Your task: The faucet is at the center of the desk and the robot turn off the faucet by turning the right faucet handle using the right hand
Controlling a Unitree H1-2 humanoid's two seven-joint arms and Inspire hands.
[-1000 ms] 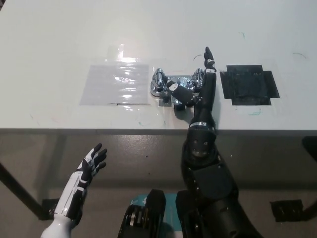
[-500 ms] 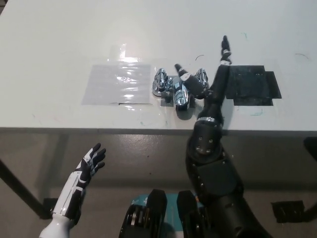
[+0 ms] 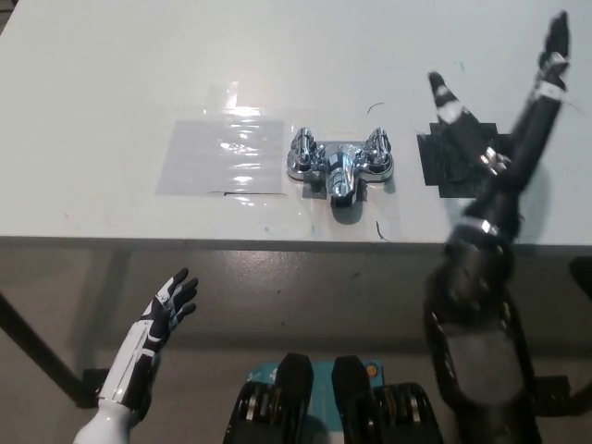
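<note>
The shiny chrome two-handled faucet [image 3: 339, 166] sits at the centre of the frame, on the white flat desk top [image 3: 120, 74], a little back from the desk's front edge. Its left handle [image 3: 302, 151] and right faucet handle [image 3: 378, 150] stand on either side of the short spout, which points toward the bottom of the frame.

The black right hand [image 3: 504, 129] is at the upper right of the frame, raised above the desk and well apart from the faucet. Its fingers are spread wide, one reaching to the top right corner and another angling toward the upper middle; it grips nothing. The hand partly covers a black taped patch [image 3: 446, 165] on the desk just right of the faucet.

A glossy clear plastic sheet [image 3: 222, 155] lies flat on the desk just left of the faucet, catching glare.

The white left hand [image 3: 169, 310] rests at the lower left of the frame, below the desk's front edge, fingers apart and holding nothing.
</note>
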